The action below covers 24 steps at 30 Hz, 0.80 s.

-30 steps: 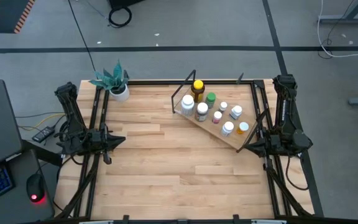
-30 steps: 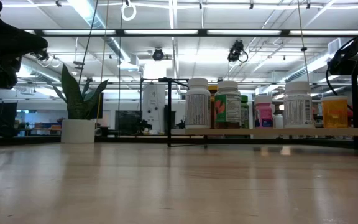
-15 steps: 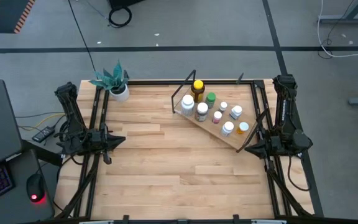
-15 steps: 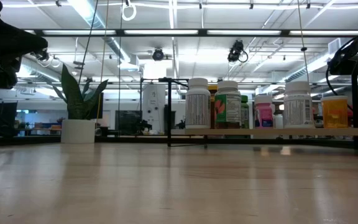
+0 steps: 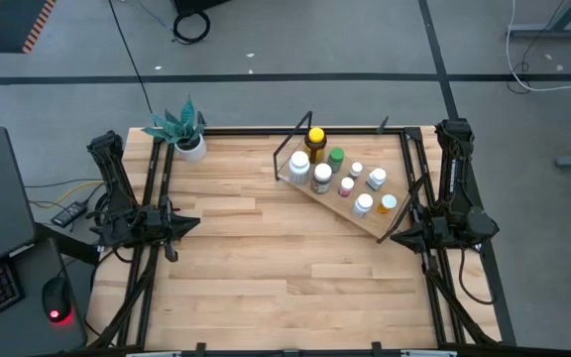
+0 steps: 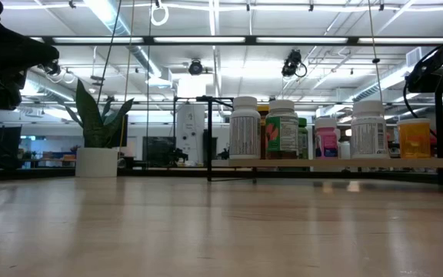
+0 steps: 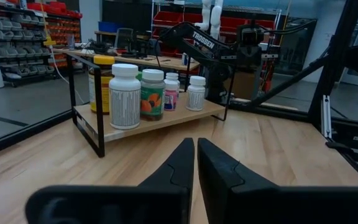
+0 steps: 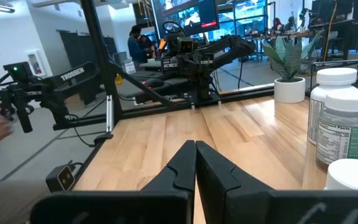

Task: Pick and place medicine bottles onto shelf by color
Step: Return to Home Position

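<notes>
The desk (image 5: pixel 266 268): pale wood planks, with one of my arms at each side.
The shelf (image 5: pixel 353 218): a light-wood board in a thin black wire frame, set at a slant on the far right part of the desk.
The medicine bottles (image 5: pixel 322 176): all upright on the shelf, grouped in loose rows along the board.
The amber bottle (image 5: pixel 315 137): yellow cap, at the far end of the shelf.
The green-capped bottle (image 5: pixel 336 157): just beside the amber one, with two larger white-capped bottles next to it.
The pink bottle (image 5: pixel 346 185): mid-board, among the smaller white caps.
Count: about nine from above, I think; the small caps at the right end sit too close together to be sure.
My left pincer (image 7: pixel 196 144): fingers drawn together, gripping nothing; it hangs at the desk's left edge, well apart from the shelf.
My right pincer (image 8: pixel 195 144): fingers likewise together, gripping nothing; it hangs at the desk's right edge, just beside the shelf's near end.
The plant pot (image 5: pixel 192 147): white, at the far left of the desk.
</notes>
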{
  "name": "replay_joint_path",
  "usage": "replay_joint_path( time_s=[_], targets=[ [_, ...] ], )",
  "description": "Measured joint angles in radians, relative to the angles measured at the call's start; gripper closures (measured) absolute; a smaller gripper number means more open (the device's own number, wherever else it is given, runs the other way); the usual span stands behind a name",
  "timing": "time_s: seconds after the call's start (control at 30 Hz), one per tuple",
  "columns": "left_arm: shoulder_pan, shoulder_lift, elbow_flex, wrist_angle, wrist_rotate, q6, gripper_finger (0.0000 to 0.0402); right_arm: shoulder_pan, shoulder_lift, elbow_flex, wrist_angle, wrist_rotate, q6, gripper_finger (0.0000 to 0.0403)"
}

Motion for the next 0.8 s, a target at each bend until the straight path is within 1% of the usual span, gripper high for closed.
replay_joint_path(
  time_s=[0.23,0.57,0.8],
  targets=[
    [0.0,0.0,0.0,0.0,0.0,0.0,0.0365,0.0,0.0,0.0,0.0,0.0,0.0,0.0385],
    [0.0,0.0,0.0,0.0,0.0,0.0,0.0378,0.0,0.0,0.0,0.0,0.0,0.0,0.0385],
    [0.0,0.0,0.0,0.0,0.0,0.0,0.0367,0.0,0.0,0.0,0.0,0.0,0.0,0.0385]
  ],
)
